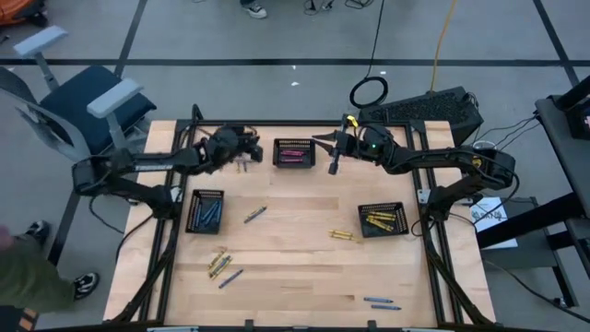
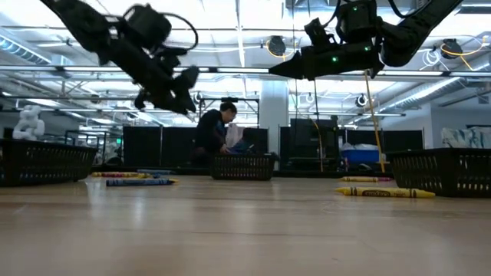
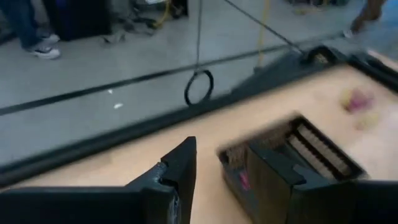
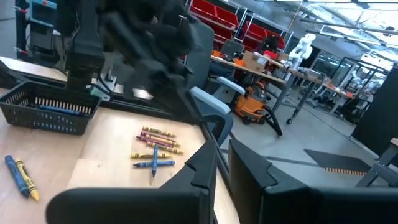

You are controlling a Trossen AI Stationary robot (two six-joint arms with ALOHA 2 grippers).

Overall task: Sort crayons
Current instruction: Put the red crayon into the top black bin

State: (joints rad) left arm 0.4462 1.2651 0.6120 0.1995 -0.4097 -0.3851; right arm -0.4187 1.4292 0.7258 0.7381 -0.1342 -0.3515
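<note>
High view: I'd lower my left gripper (image 1: 243, 162), fingers spread and empty, squarely over one thin wax crayon (image 1: 254, 214) at 6 o'clock.

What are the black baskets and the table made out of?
The black baskets, like the one on the left, look like mesh, plastic or coated wire; the see-through grid walls show it. The table looks like pale wood with a smooth matte finish, since faint plank lines run across it.
</note>
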